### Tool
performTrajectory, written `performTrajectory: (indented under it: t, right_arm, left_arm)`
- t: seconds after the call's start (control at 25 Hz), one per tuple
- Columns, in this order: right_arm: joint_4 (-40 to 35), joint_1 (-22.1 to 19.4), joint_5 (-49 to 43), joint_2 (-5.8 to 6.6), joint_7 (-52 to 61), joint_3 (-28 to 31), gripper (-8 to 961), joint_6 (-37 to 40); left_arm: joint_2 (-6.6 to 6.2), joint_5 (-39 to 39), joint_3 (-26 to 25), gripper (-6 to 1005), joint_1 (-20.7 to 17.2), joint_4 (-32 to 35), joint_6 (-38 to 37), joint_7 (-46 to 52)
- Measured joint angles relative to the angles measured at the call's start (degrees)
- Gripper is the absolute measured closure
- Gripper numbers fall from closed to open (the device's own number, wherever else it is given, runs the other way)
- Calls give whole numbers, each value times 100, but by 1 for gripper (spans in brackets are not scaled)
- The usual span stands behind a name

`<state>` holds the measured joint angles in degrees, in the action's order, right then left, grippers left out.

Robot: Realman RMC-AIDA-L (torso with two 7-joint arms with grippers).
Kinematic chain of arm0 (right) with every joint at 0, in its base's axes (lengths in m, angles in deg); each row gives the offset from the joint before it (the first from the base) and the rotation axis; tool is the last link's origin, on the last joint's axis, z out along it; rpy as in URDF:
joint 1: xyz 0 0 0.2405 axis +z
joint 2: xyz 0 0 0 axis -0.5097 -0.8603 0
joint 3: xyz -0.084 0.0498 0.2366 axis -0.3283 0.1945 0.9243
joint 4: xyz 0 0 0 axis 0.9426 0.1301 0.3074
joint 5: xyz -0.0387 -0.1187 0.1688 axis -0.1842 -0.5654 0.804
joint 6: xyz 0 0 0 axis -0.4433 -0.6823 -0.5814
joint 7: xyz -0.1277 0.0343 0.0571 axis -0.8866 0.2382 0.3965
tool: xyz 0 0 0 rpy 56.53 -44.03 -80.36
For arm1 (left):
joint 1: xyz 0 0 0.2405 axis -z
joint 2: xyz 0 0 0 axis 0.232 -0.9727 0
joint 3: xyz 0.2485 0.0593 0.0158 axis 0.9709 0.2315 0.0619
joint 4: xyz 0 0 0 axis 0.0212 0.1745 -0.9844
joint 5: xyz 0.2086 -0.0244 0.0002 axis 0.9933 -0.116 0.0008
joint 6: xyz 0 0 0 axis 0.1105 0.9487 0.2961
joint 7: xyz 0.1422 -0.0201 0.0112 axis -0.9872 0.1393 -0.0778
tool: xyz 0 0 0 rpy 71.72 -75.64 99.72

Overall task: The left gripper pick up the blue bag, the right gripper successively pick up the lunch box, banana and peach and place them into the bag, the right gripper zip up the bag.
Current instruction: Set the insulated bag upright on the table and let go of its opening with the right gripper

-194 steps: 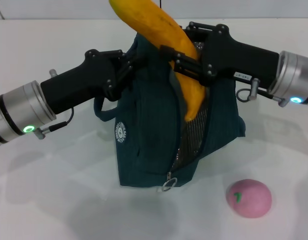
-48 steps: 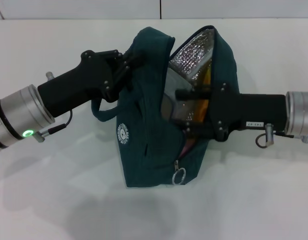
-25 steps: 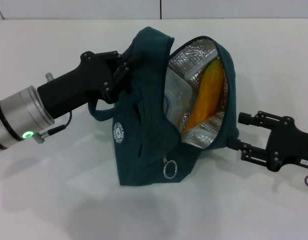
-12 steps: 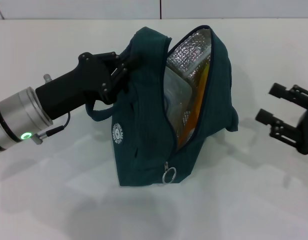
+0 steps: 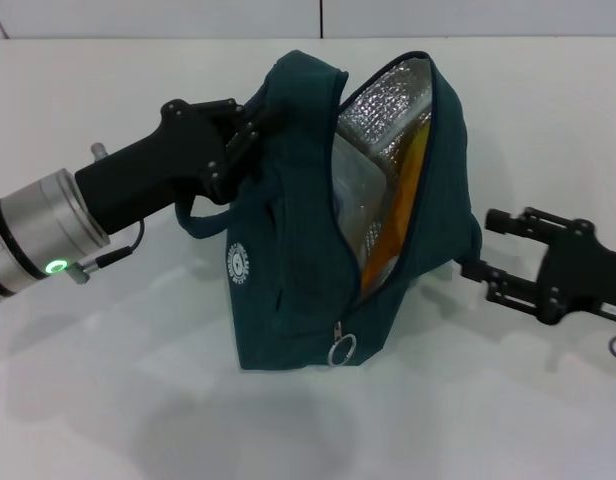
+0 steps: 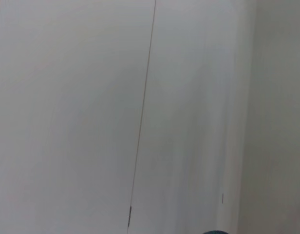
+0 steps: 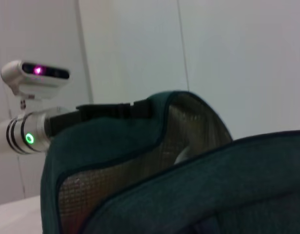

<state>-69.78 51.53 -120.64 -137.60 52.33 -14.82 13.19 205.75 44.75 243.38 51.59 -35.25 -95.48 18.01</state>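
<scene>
The blue bag (image 5: 288, 250) stands on the white table, its mouth open and showing the silver lining (image 5: 383, 95). My left gripper (image 5: 250, 128) is shut on the bag's top edge and holds it up. Inside, the clear lunch box (image 5: 353, 205) and the yellow banana (image 5: 406, 200) show; the peach is out of sight. The zipper pull ring (image 5: 341, 350) hangs at the low front end of the opening. My right gripper (image 5: 491, 246) is open and empty, its fingertips close to the bag's right side. The right wrist view shows the bag (image 7: 223, 180) from close by.
The white table (image 5: 138, 400) spreads around the bag, with a white wall behind. The right wrist view shows my left arm (image 7: 38, 130) and the left wrist camera (image 7: 35, 75) beyond the bag. The left wrist view shows only wall.
The right gripper drew away to the right half a second ago and has come back in toward the bag's right side. The bag's mouth has narrowed compared with a second ago.
</scene>
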Motion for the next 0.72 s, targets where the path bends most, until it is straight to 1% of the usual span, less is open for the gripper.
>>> performTrajectory:
  t: [0.12,0.28,0.4,0.72]
  right_arm:
    - [19,178,2,-17,95,-132,363,-184]
    - [123,327,25,-45,266,-166,405,-369]
    - [135,383,13,-45,453,-253,436,-487]
    - [127,411,6,-39,462,-540,522,-556]
  left_arm:
    - [3,0,0,947,5,12,0,0]
    - [5,0,0,947,6,15,0,0]
    - [6,0,0,947,6,21,3,-5]
    - [25,-14,-16,946,-12,38,9,-73]
